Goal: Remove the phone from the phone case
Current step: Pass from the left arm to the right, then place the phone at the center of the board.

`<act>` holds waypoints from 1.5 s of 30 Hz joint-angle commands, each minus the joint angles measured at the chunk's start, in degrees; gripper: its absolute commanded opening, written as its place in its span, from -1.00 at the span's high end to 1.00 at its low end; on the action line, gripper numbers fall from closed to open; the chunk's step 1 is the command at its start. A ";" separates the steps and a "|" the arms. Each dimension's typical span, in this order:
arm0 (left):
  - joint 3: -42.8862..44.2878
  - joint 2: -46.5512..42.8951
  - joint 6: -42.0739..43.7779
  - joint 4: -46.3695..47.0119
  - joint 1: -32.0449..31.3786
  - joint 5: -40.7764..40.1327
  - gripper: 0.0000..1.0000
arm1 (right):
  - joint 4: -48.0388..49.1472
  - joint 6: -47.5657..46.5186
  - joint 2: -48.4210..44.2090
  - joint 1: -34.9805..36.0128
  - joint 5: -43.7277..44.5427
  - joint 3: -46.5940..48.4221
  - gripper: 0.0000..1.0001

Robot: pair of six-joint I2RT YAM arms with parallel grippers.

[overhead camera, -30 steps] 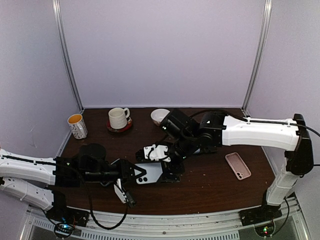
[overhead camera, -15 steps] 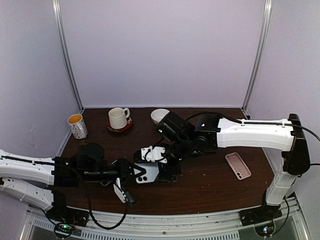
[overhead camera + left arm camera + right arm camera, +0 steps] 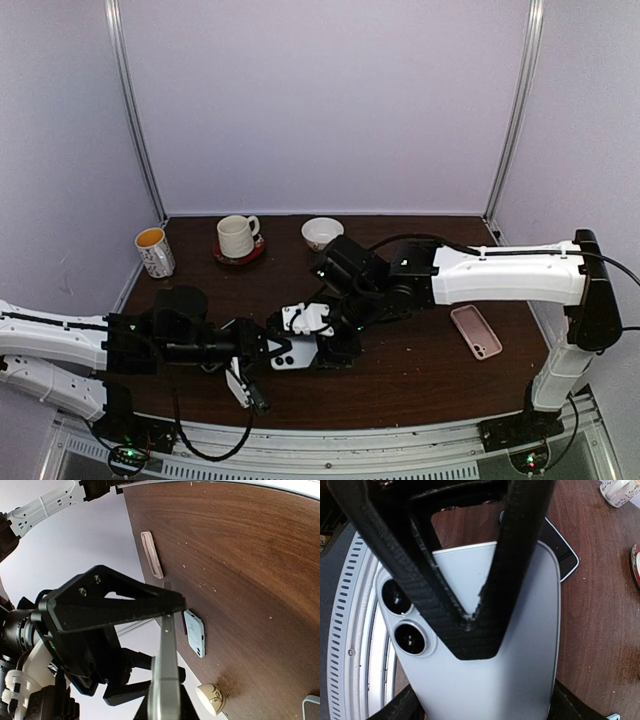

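Note:
A pale silver phone (image 3: pixel 292 352) with two camera lenses hangs low over the table between both grippers. My left gripper (image 3: pixel 262 345) is shut across its thickness; the left wrist view shows the phone (image 3: pixel 167 680) edge-on, and one left finger lies on its back. My right gripper (image 3: pixel 330 348) straddles the phone (image 3: pixel 520 645), its fingers (image 3: pixel 570 707) against both long edges. I cannot tell whether a case wraps this phone. A pink phone case (image 3: pixel 476 331) lies flat at the right, also in the left wrist view (image 3: pixel 152 555).
A white bowl (image 3: pixel 321 232), a mug on a red saucer (image 3: pixel 237 236) and a patterned cup (image 3: pixel 154 250) stand along the back of the brown table (image 3: pixel 420 390). A white flat case-like slab (image 3: pixel 195 632) lies under the right arm. A dark slab (image 3: pixel 562 555) lies beside the phone.
The right gripper has moved down a little, and its fingers have narrowed onto the phone's edges. The left arm has barely moved.

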 commanded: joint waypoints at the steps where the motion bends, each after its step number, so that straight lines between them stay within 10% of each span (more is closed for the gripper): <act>1: 0.83 -1.24 -1.20 7.56 -0.22 0.14 1.00 | 3.93 2.07 -2.73 0.18 0.20 -1.21 -0.25; 31: 4.28 1.51 -25.98 15.35 -0.27 -5.91 -0.19 | 12.36 26.69 -34.01 -2.61 14.54 -30.09 0.13; 35: 7.11 0.24 -38.46 11.43 -0.30 -7.63 -0.46 | 10.58 30.18 -37.91 -4.36 15.61 -32.38 0.14; 37: 9.15 -0.72 -45.25 8.20 -0.30 -8.51 -0.91 | 10.03 33.34 -39.25 -5.08 16.07 -33.23 0.13; 45: 16.20 -2.16 -79.65 -6.97 -0.24 -21.09 -0.95 | -0.34 44.47 -37.01 -9.13 17.91 -30.88 0.14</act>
